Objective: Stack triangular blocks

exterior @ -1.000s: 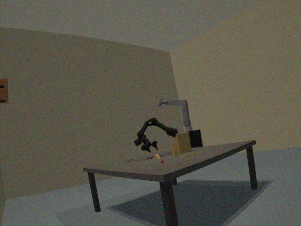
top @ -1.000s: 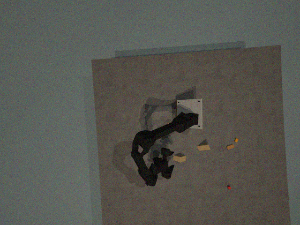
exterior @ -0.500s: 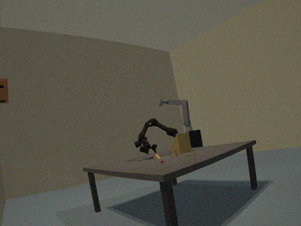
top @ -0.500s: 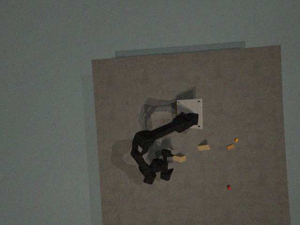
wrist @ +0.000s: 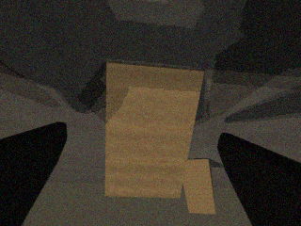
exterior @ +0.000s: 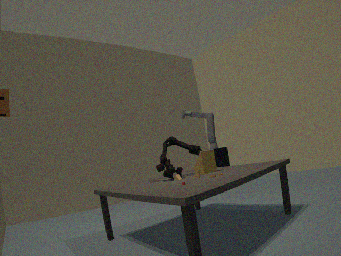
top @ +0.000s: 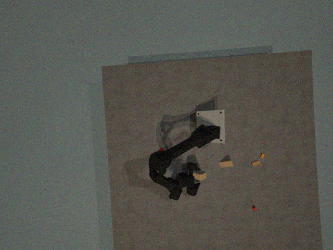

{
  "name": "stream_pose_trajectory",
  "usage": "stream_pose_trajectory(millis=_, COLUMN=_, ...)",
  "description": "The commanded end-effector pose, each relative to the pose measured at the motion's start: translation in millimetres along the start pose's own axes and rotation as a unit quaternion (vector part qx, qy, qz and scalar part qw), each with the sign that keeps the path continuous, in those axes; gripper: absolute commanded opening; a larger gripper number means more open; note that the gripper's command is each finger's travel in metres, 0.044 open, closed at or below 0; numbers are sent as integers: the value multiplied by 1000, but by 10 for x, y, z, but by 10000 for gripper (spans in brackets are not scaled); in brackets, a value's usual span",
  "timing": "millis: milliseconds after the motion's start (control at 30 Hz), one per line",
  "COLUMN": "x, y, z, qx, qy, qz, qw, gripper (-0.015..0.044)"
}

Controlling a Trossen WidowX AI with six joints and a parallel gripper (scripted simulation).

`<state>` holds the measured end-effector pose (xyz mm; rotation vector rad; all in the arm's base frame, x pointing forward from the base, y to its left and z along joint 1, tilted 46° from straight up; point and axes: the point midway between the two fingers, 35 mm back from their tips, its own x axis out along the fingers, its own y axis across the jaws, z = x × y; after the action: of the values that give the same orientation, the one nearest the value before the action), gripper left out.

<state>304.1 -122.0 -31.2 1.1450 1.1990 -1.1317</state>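
One wooden triangular block (top: 200, 176) (exterior: 178, 177) (wrist: 148, 141) rests on the table, and its broad face fills the middle of the wrist view. My gripper (top: 198, 176) (exterior: 177, 177) (wrist: 145, 135) is open, low over the table, tilted, with one finger on each side of this block. In the wrist view a gap shows between the block and each finger. The other triangular block (top: 226, 163) (exterior: 197, 174) (wrist: 199, 185) stands apart, nearer the arm's mount, outside the fingers. Whether the fingertips touch the table cannot be told.
Two small orange pieces (top: 255, 163) (top: 262, 155) lie beyond the other triangular block. One red cube (top: 254, 208) (exterior: 183, 183) lies off to the side, and another red cube (top: 161, 149) lies beside my arm. My arm's mount (top: 221, 125) (exterior: 209, 162) stands on the table.
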Motion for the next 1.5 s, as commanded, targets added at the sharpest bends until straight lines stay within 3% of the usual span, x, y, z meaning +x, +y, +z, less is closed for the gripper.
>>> stream_pose_trajectory(millis=0, x=-3, y=2, z=1, qx=0, qy=0, qz=0, qw=1000, gripper=361)
stream_pose_trajectory(millis=267, x=-3, y=2, z=1, qx=0, qy=0, qz=0, qw=1000, gripper=151)
stream_pose_trajectory(millis=500, x=-3, y=2, z=1, qx=0, qy=0, qz=0, qw=1000, gripper=105)
stream_pose_trajectory(millis=633, x=-8, y=3, z=-5, qx=0, qy=0, qz=0, qw=1000, gripper=0)
stream_pose_trajectory(millis=1467, x=-714, y=7, z=-706, qx=0, qy=2, qz=2, qw=1000, gripper=0)
